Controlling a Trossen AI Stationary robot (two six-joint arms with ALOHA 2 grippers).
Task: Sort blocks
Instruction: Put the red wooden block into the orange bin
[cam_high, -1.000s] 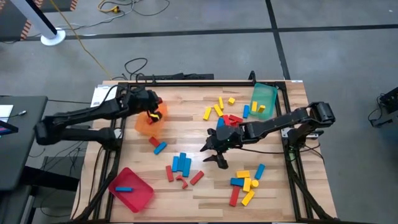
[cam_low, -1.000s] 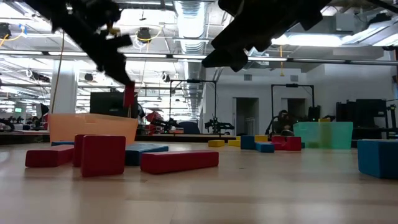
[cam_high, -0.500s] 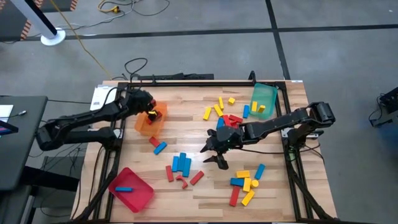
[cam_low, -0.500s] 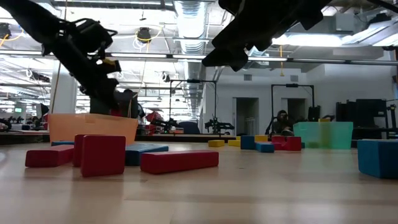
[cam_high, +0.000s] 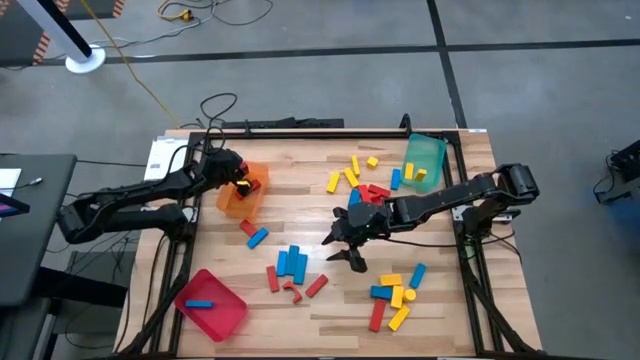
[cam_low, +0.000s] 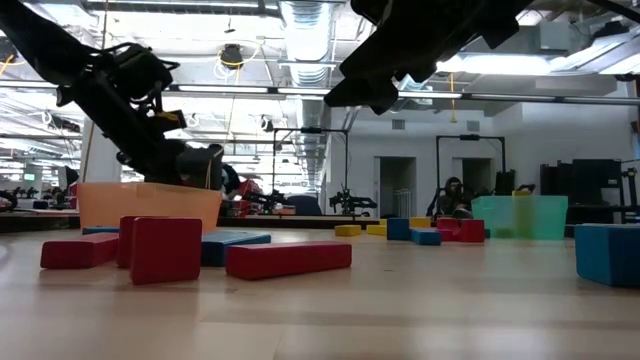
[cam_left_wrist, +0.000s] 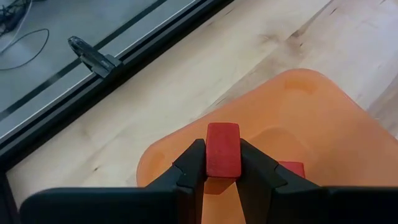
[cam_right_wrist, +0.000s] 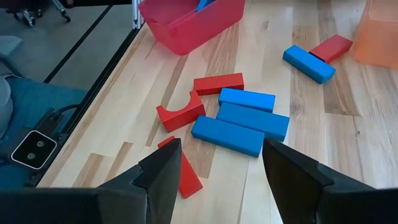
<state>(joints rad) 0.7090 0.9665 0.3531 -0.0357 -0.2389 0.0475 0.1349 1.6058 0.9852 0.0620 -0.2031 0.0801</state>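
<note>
A dark robot arm (cam_low: 110, 95) reaches down behind a translucent orange plastic tray (cam_low: 148, 205) on the pale wooden bench (cam_low: 320, 310). Red rectangular blocks (cam_low: 165, 248) and a flat blue block (cam_low: 235, 243) lie in the foreground; a translucent green tray (cam_low: 520, 217) stands far right.

left pincer (cam_left_wrist: 222, 163) with red block (cam_left_wrist: 222, 149), lower into orange tray (cam_left_wrist: 323, 118)
</note>
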